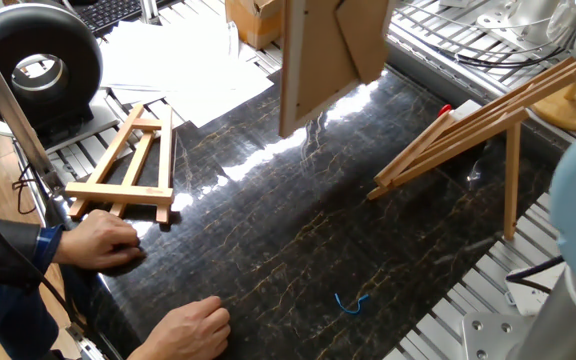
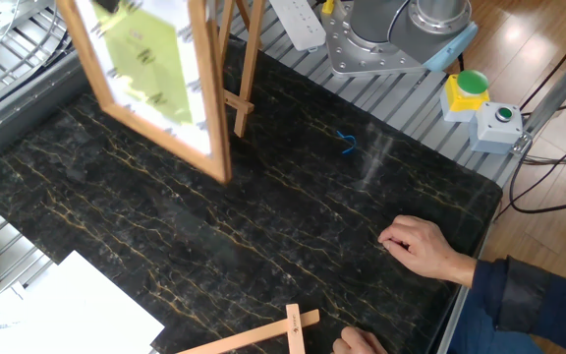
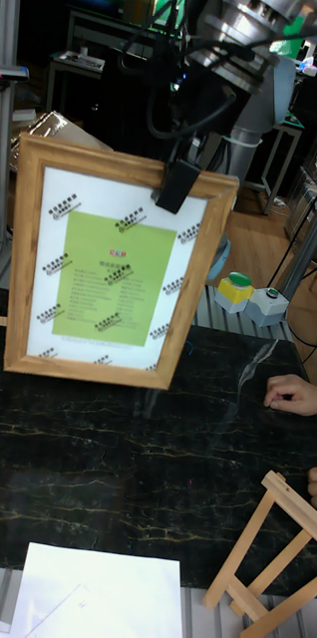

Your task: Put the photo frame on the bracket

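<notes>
The photo frame [image 3: 109,269] has a light wood rim, a white mat and a green sheet; it hangs tilted above the dark table. Its brown back and stand flap [image 1: 328,50] face one fixed view. My gripper [image 3: 177,181] is shut on the frame's top edge, one black finger showing over the front. The bracket [image 1: 473,122], a light-wood easel of long slats with a single rear leg, stands at the table's right side, apart from the frame. In the other fixed view the frame [image 2: 150,79] hangs just in front of the bracket's slats [image 2: 247,69].
A smaller A-shaped easel [image 1: 128,165] lies flat at the left, a person's hands [image 1: 103,243] beside it. White papers [image 1: 188,70] lie at the back, and a black ring lamp [image 1: 38,65] stands far left. A small blue scrap [image 1: 350,301] lies on the marble table [image 1: 298,230].
</notes>
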`<state>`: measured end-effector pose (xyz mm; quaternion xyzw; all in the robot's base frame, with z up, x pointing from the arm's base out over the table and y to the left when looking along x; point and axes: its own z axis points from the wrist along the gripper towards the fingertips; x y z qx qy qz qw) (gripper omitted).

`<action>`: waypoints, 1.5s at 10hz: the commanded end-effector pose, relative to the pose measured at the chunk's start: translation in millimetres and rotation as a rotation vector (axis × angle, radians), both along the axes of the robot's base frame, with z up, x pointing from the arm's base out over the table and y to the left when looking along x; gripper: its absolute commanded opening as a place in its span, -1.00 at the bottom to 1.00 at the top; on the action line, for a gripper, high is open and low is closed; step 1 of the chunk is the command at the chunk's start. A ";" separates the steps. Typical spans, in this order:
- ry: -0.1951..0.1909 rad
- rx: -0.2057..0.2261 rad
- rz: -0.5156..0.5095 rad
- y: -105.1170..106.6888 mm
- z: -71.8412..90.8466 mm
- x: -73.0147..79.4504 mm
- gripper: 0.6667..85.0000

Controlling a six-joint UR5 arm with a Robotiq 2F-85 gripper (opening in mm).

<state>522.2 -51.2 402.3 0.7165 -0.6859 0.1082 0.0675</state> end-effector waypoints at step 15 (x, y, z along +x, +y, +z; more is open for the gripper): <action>-0.003 -0.020 -0.018 -22.9 25.2 -50.8 -0.98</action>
